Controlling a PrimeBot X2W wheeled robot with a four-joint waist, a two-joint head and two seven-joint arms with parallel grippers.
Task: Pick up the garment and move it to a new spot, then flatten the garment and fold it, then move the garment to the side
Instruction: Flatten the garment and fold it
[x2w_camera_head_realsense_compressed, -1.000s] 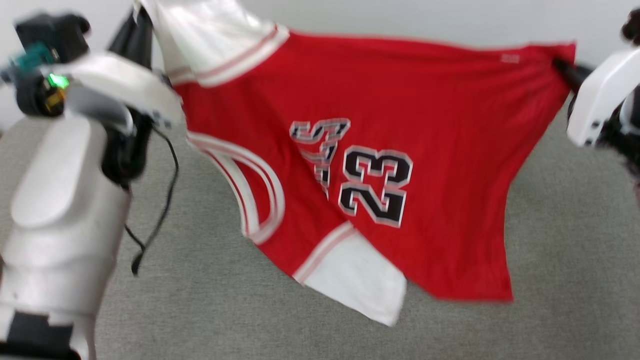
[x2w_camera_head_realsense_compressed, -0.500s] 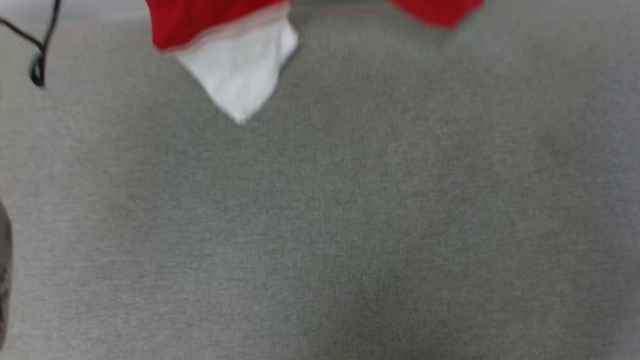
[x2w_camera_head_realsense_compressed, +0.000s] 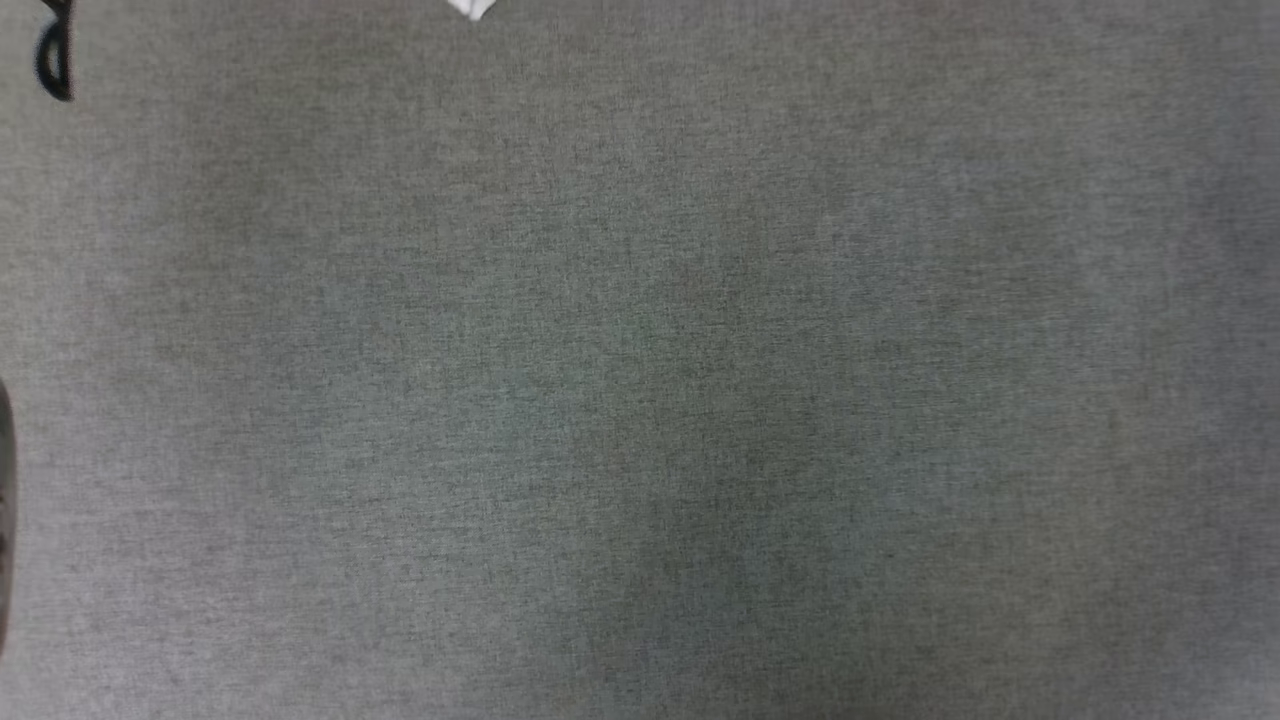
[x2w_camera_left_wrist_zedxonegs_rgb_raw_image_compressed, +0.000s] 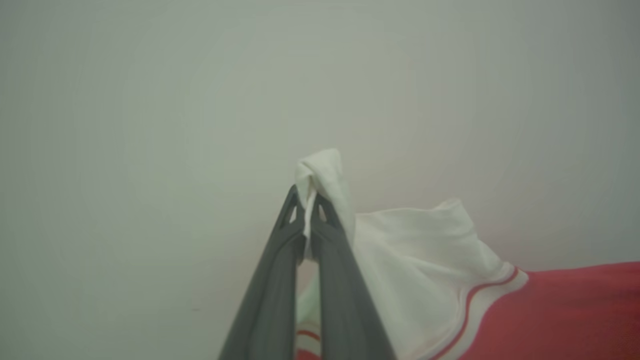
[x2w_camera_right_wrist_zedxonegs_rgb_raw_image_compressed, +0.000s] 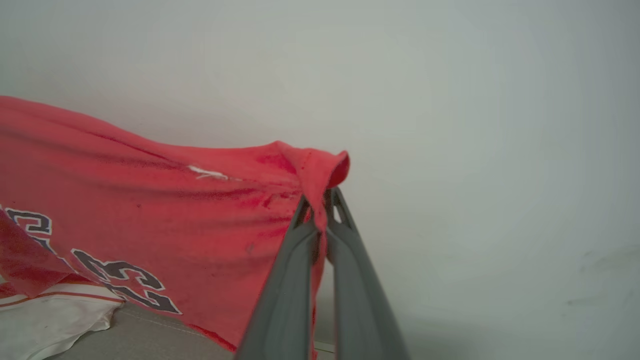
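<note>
Left wrist view, left claw clenched on a white sleeve end of the garment; right wrist view, right claw clenched on its red edge, cloth spreading leftward from that claw.

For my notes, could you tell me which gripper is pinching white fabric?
The left gripper: it clamps the garment by white sleeve fabric, while the right gripper clamps red fabric.
</note>
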